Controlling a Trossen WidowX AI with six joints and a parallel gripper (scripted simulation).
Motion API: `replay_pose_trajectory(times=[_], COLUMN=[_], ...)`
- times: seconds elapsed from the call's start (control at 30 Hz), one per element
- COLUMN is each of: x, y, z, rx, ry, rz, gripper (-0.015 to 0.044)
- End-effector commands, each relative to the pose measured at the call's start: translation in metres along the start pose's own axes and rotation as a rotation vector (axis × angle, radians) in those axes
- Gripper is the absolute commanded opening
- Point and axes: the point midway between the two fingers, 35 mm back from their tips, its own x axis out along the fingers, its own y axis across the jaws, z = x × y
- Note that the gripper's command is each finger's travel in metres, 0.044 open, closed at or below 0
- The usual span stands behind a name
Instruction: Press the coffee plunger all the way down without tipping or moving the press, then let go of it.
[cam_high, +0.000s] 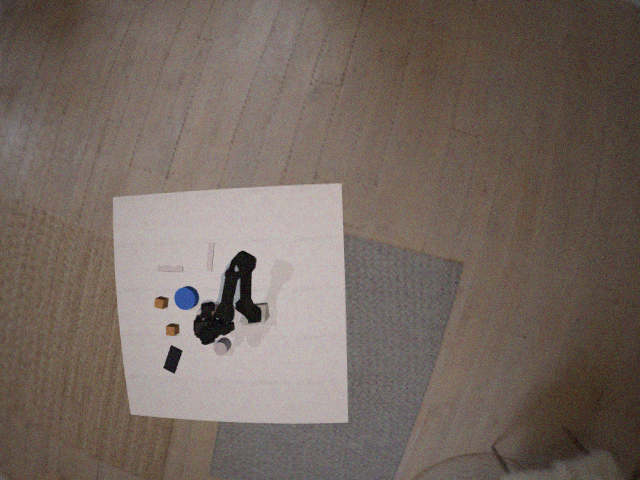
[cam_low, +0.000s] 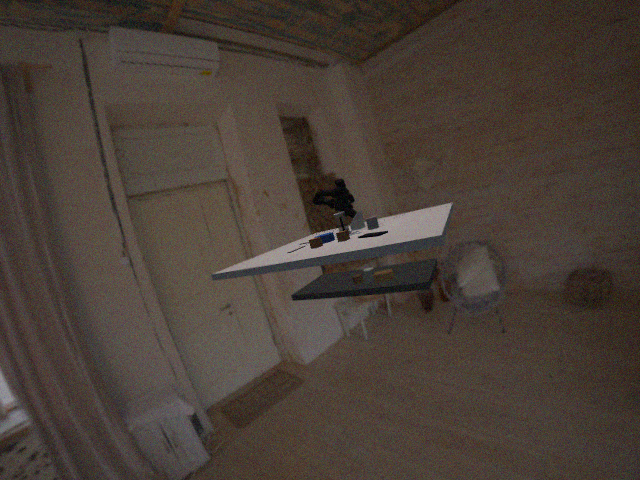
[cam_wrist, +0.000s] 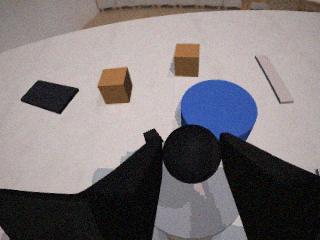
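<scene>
The coffee press (cam_wrist: 190, 216) (cam_high: 223, 346) is a grey upright cylinder on the white table (cam_high: 289, 361). Its plunger has a round black knob (cam_wrist: 192, 160) on top. In the wrist view my gripper (cam_wrist: 191, 142) is shut on this knob, one black finger on each side of it. From above, my gripper (cam_high: 215, 336) sits at the end of the black arm, right over the press. In the dim side view the arm (cam_low: 336, 196) bends down over the thin plunger rod (cam_low: 341, 221). The press stands upright.
A blue round disc (cam_wrist: 219, 108) (cam_high: 186, 297) lies just beyond the press. Two brown cubes (cam_wrist: 115, 84) (cam_wrist: 187, 59), a black flat tile (cam_wrist: 50, 95) (cam_high: 172, 359) and pale bars (cam_wrist: 274, 79) (cam_high: 170, 268) lie farther out. A grey box (cam_high: 262, 310) sits by the arm's base.
</scene>
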Motion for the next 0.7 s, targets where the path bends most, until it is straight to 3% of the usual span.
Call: replay_pose_trajectory(times=[0.0,0.1,0.5,0.67], x=[-0.0001,-0.0001,-0.0001,-0.0018], y=[0.0,0.0,0.0,0.0013], z=[-0.0001,-0.0001,-0.0001,0.0019], rx=[0.0,0.0,0.0,0.0], ry=[0.0,0.0,0.0,0.004], rz=[0.0,0.0,0.0,0.004], gripper=[0.0129,0.0129,0.044,0.044])
